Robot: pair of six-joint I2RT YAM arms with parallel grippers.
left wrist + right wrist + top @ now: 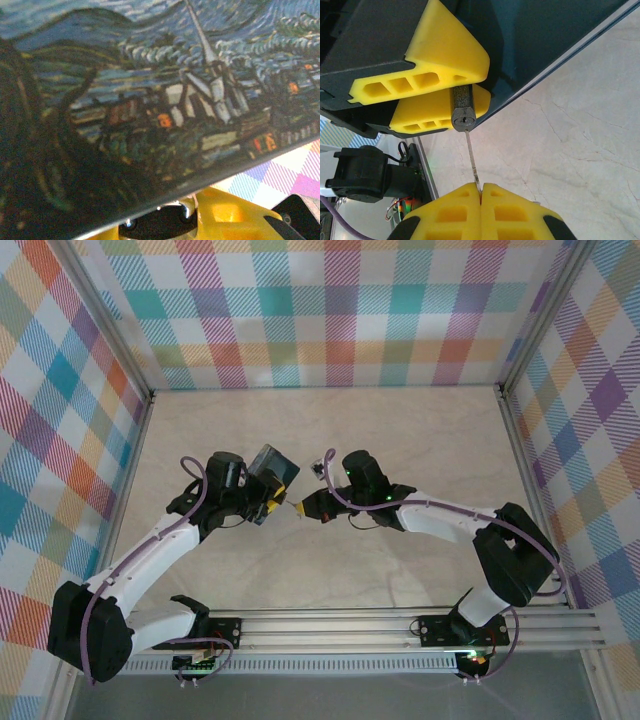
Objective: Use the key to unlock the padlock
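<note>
The small dark padlock (462, 107) sits pinched between the yellow fingers (443, 55) of my left gripper (270, 506), its keyhole face turned toward the right wrist camera. Its silver shackle (186, 209) peeks out past the swirl-painted box (160, 100). My right gripper (480, 191) is shut on the thin key (472, 159), which points straight at the padlock. The key's tip meets the rim of the lock face just below the keyhole and is not in the slot. In the top view both grippers meet tip to tip, right gripper (304, 508) beside the box (276, 468).
The dark blue painted box (545, 40) hangs beneath the padlock and left fingers. Beige marble tabletop (400, 430) spreads around the arms. Checked walls enclose the back and sides. An aluminium rail (400, 625) runs along the near edge.
</note>
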